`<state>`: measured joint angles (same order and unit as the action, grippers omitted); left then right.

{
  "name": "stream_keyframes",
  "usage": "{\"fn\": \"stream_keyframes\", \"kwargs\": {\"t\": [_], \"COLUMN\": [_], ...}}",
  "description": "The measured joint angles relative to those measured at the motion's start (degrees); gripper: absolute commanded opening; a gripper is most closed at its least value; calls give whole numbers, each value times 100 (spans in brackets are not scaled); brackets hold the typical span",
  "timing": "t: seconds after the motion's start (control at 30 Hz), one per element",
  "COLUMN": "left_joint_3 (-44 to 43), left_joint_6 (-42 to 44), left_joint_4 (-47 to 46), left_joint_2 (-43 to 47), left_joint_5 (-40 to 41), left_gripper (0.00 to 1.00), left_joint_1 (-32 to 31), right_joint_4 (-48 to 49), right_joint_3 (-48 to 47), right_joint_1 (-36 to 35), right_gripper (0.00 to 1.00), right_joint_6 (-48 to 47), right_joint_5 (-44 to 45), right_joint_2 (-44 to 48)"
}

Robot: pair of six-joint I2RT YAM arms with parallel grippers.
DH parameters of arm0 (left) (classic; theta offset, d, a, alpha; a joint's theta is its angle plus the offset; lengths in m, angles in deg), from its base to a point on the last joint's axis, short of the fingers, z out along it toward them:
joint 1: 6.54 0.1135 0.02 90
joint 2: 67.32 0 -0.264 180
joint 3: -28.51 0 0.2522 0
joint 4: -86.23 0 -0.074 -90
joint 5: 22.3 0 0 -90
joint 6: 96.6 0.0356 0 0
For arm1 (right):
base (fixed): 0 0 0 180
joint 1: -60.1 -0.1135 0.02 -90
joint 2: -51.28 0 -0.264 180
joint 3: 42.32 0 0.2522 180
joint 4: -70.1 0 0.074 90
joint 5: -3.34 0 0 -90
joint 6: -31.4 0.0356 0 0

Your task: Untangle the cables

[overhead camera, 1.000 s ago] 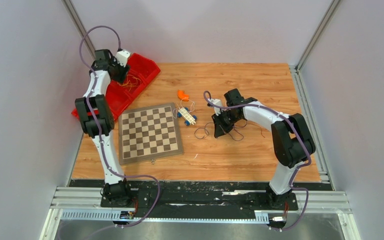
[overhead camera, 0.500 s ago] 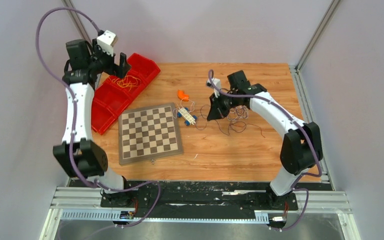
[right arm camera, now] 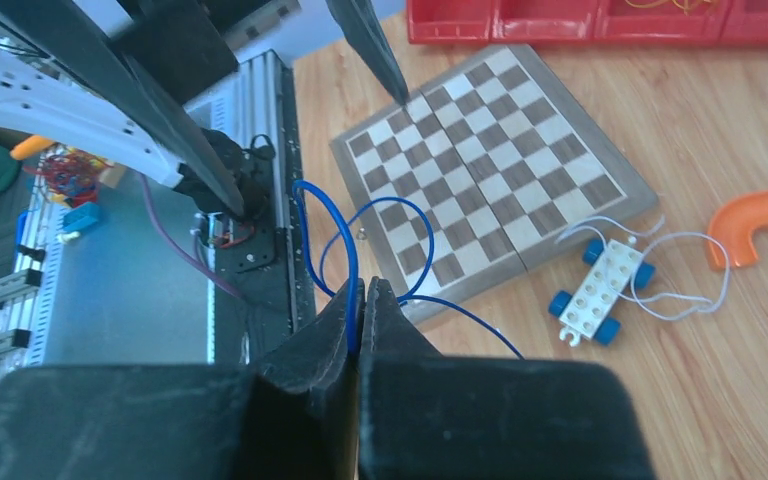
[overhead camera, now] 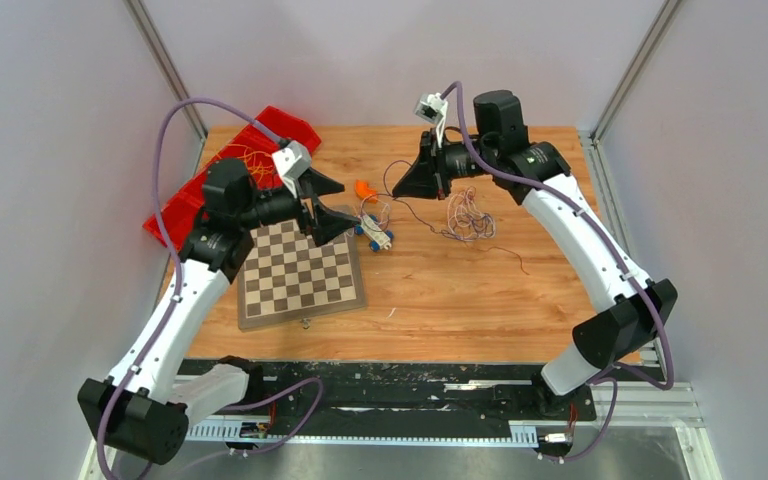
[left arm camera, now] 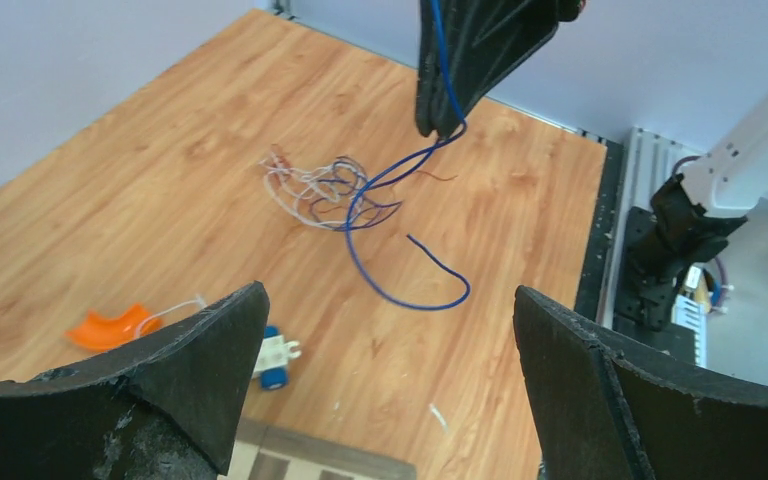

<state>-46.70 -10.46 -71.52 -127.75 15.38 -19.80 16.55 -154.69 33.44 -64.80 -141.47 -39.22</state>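
The right gripper [right arm camera: 363, 300] had its fingers pressed together on a thin blue cable [right arm camera: 355, 255], held up off the table [overhead camera: 480, 300]. In the right wrist view the cable curled out of the pinch in loops on both sides. The left wrist view showed what that one did not. The cable dropped from the closed tips into a loose bunch of cables [left arm camera: 320, 190] on the wood beneath, and one free blue end curved towards the camera. I could not tell whether the blue cable was caught in the bunch. From above, the bunch lay just right of the gripper's tips, with pale and dark strands mixed.

The left gripper [overhead camera: 348, 203] was spread wide and held nothing. It hung over the far corner of a chessboard [overhead camera: 300, 265] and pointed at the right gripper, well apart from it.

On the table between the two grippers sat a white toy car [right arm camera: 600, 290] with blue wheels. The right wrist view showed most clearly a white cable [right arm camera: 660, 270] looped around it. An orange curved piece [right arm camera: 747, 225] lay just beside the car. A red tray [overhead camera: 185, 205] stood at the far left edge with orange cables [overhead camera: 250, 158] in it.
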Motion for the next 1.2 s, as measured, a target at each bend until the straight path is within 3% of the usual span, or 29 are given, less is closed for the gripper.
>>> {"fn": "stream_keyframes", "kwargs": {"t": [0.23,0.6,0.67,0.8,0.83,0.9,1.2], "left_joint_3": [319,273,216,181,181,181,181], "left_joint_6": [-501,-1224,-1318,-1530,-1574,-1589,-1692], "left_joint_4": [-894,-2022,-2159,-2347,-2352,-2347,-2050], "left_joint_2": [-310,-1499,-1633,-1781,-1781,-1757,-990], "left_joint_5": [509,793,798,763,752,728,647], "left_gripper": [98,72,62,25,12,1,0], "left_joint_1": [-962,-1432,-1449,-1532,-1545,-1556,-1193], "right_joint_4": [251,717,811,949,984,1126,1558], "right_joint_3": [-481,-791,-800,-826,-822,-713,610], "right_joint_1": [-144,-144,-144,-120,-90,15,973], "right_gripper": [0,0,0,0,0,0,0], "right_joint_6": [538,1231,1331,1425,1432,1493,1818], "right_joint_5": [-199,-614,-634,-621,-621,-614,-680], "right_joint_2": [-35,-168,-192,-210,-208,-168,249]}}
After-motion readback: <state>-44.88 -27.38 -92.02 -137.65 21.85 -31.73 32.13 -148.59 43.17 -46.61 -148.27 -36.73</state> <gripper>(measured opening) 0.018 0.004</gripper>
